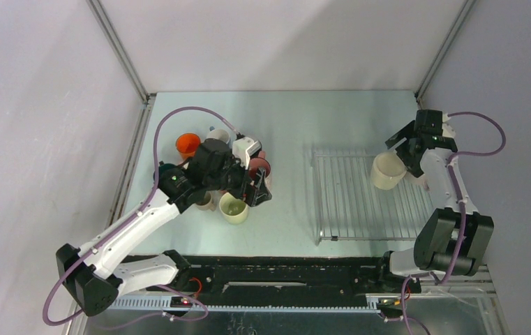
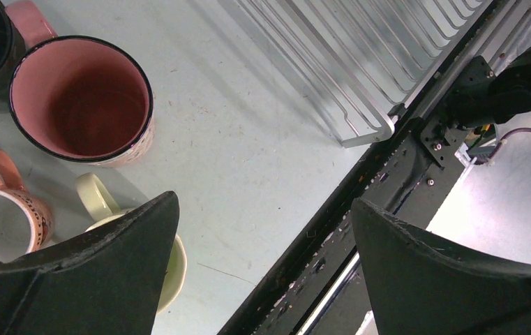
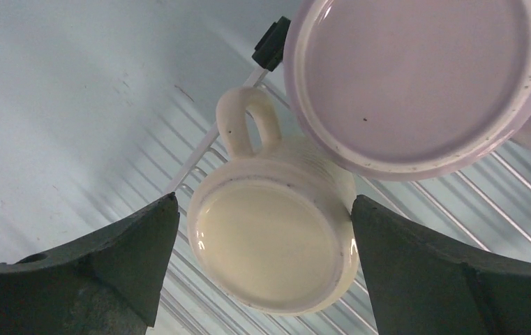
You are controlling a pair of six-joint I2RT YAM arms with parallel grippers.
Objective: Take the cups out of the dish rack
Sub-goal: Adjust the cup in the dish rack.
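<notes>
The right gripper (image 3: 262,209) is hovering over the far right corner of the dish rack (image 1: 360,199) with its jaws spread wide. A cream mug (image 3: 273,244) is sitting upside down on the rack's bars between its fingers, and a lilac mug (image 3: 416,77) is sitting upside down just beside that one. Well to the left of the rack, the left gripper (image 2: 262,209) is hanging with its jaws wide apart, holding nothing, above a huddle of upright mugs on the table (image 1: 283,125), among them an orange mug (image 1: 188,144), a pink mug (image 2: 81,98) and a pale yellow mug (image 1: 234,207).
</notes>
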